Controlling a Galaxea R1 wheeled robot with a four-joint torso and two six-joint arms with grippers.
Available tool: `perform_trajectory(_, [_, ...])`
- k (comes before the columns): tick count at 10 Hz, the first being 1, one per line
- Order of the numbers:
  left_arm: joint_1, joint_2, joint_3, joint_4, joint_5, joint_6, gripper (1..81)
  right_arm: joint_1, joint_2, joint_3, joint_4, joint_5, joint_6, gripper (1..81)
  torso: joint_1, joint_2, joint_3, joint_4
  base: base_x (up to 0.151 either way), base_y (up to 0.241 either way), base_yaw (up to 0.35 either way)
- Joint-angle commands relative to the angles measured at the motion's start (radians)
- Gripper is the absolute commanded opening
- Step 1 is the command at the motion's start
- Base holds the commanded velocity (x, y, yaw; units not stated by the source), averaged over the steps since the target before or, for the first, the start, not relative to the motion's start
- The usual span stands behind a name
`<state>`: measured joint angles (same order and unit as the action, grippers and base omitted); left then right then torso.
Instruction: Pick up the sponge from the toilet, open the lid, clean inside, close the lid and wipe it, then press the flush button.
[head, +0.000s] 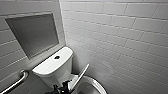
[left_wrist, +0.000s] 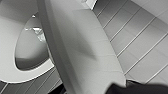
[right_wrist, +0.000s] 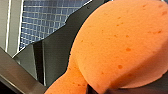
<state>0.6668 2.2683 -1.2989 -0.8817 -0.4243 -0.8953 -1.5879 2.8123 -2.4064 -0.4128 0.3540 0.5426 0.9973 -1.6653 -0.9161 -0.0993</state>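
White glossy ceramic toilet (head: 53, 67), round dark flush button (head: 57, 57), white oval plastic lid (left_wrist: 87, 50), bright orange soft sponge block (right_wrist: 120, 47) with darker speckles, pale grey rectangular wall tiles (head: 120, 32) in brick pattern.

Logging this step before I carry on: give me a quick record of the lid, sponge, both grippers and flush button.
lid: partly raised, tilted over the bowl
sponge: orange, squeezed in the right gripper
left gripper: at the lid's lower edge; grip unclear
flush button: middle of the tank top, nothing on it
grab bar: on the wall beside the tank
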Motion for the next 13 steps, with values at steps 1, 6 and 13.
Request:
perform_trajectory(1, [-0.166,-0.116,-0.005,0.04,0.001,-0.099,81.1,0.007,-0.005,-0.023,-0.017,-0.035,0.0,1.0,0.0,0.0,0.0,0.0,0.0,0.0,0.0])
perform_trajectory(6, [-0.167,-0.214,-0.046,0.073,0.001,-0.224,81.1,-0.004,-0.005,-0.019,-0.017,-0.035,0.004,1.0,0.0,0.0,0.0,0.0,0.0,0.0,0.0])
perform_trajectory(13, [-0.077,-0.245,-0.094,0.438,0.001,-0.26,81.1,0.004,-0.006,-0.014,-0.02,-0.035,0.0,1.0,0.0,0.0,0.0,0.0,0.0,0.0,0.0])
